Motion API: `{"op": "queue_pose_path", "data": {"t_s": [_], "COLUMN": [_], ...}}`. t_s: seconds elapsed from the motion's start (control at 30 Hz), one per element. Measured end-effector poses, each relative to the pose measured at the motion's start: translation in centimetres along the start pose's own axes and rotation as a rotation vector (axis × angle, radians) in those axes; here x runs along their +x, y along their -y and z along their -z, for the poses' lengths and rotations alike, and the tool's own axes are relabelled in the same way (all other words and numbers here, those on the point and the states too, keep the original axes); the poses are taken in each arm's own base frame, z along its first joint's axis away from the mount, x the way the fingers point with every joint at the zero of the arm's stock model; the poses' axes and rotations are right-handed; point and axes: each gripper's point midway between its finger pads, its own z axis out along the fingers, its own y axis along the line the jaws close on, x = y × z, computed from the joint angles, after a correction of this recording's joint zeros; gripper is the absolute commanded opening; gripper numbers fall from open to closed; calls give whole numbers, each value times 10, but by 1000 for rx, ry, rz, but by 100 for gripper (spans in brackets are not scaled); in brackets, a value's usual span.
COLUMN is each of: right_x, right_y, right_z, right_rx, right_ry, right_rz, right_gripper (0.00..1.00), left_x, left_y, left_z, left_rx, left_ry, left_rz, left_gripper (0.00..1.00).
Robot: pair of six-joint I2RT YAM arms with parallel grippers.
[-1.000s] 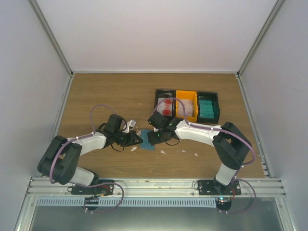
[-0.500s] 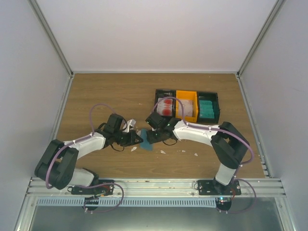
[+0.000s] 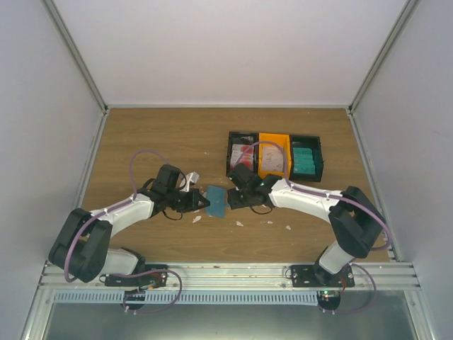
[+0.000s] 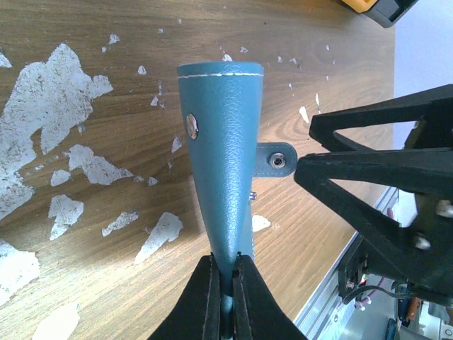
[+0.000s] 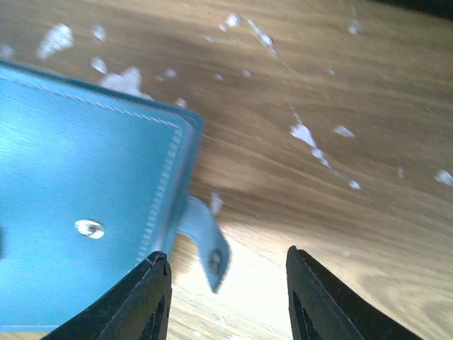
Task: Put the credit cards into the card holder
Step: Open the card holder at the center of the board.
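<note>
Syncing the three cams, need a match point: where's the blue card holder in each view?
Top external: card holder mid-frame, between left gripper and right gripper.
Left wrist: card holder centre, edge-on, pinched at the bottom by the left gripper.
Right wrist: card holder fills the left half, face-on.
Shared landmark: the right gripper, also at the right edge in left wrist and at the bottom in right wrist.

Teal-blue card holder [image 4: 223, 156], white stitching; brown wood-grain table [image 3: 156, 142], white-flecked; black-and-orange tray [image 3: 306, 137].
</note>
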Motion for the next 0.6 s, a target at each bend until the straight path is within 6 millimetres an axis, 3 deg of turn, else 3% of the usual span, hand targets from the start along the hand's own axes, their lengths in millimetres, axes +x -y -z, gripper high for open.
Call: {"op": "queue_pose_path", "data": {"t_s": [0.17,0.6], "right_x": [-13,5], "right_y": [-16,-19], "right_z": [3,-31], "right_rx": [-113,-182], "right_ry": [46,-36], "right_rz": [-21,-48], "right_gripper": [40,10], "left_x": [1,3], "left_y": [-1,-2], "left_z": [0,0], "left_rx": [-2,-6], "left_ry": [-3,-10], "left_rz": [3,9], "left_gripper": [0,0]}}
